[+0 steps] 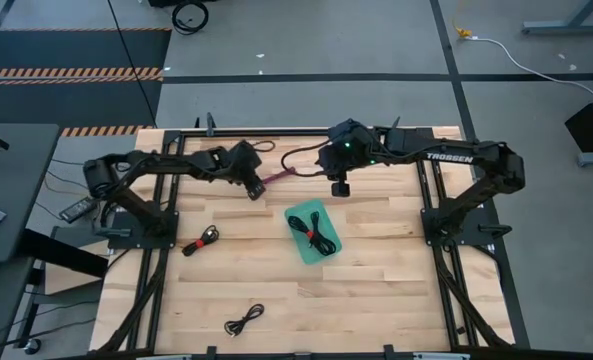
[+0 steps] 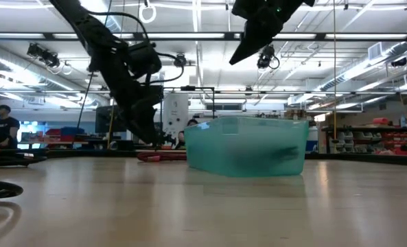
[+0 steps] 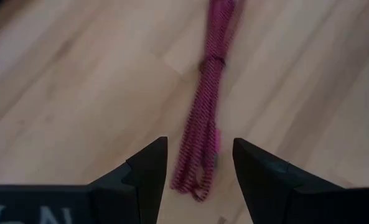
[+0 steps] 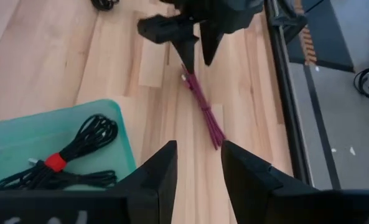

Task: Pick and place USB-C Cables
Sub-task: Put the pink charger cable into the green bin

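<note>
- Nearest my edge of the bench (image 1: 376, 300), I see a small black cable (image 1: 244, 319) lying loose on the wood, well apart from everything else.
- Farther in, on the left side, a black cable with a red tie (image 1: 202, 239) lies on the bench near the left arm's base.
- At the middle stands the teal tray (image 1: 301, 215); inside it I see a black cable bundle (image 4: 60, 158) held with a red tie.
- Beyond the tray, the maroon cable (image 1: 279, 177) lies stretched on the bench, between the two arms.
- My left gripper (image 3: 200, 180) is down at the near end of that maroon cable; its fingers (image 3: 148, 171) are spread, one on each side of the cable, not pinching it.
- My right gripper (image 4: 198, 165) hangs above the bench just past the tray's far edge, its fingers (image 4: 165, 168) spread with nothing between them.
- Past the bench, in the low view, a person (image 2: 1, 130) stands at the left of the room.
</note>
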Motion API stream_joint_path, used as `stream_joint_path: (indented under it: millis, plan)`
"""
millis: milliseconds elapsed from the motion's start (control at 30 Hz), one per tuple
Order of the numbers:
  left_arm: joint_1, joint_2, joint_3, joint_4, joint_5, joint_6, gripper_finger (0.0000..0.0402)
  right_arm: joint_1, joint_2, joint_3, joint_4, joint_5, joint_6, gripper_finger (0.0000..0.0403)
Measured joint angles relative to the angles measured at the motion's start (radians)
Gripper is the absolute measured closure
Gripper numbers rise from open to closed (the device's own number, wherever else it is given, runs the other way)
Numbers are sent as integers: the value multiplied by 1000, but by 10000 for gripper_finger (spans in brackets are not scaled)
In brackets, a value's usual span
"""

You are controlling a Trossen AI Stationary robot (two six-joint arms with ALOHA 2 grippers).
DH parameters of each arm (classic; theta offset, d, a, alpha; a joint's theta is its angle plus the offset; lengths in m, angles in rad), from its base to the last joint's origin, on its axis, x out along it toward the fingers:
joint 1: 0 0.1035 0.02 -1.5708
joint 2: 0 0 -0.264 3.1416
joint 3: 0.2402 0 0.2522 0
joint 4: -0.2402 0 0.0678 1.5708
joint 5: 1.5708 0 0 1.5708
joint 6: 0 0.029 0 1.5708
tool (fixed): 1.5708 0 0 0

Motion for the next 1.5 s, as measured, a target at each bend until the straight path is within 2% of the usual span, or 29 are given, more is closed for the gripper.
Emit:
stream_joint_path:
  millis: [133, 367, 600, 733, 933, 1167, 1333, 1500]
  plan:
    - [-11, 34, 49, -78, -1, 0, 212, 0, 2, 0, -29, 0, 3, 273]
    - [-14, 99, 52, -105, -10, -6, 212, 0, 2, 0, -35, 0, 3, 273]
    - [0, 153, 52, -65, -2, -1, 216, 0, 2, 0, -34, 0, 2, 273]
    - [10, 154, 51, -50, -3, -6, 256, -1, 2, 0, -32, 0, 1, 273]
    - [10, 155, 76, -49, -8, -28, 377, -1, 2, 0, -31, 0, -14, 273]
    - [-12, 155, 122, -58, -6, -32, 383, -1, 1, 0, -53, 6, -14, 273]
    - [-48, 155, 189, -183, -6, -27, 384, -1, -18, 0, -94, 89, -20, 273]
    - [-107, 131, 303, -331, -26, -28, 384, -3, -83, 0, -123, 242, -46, 273]
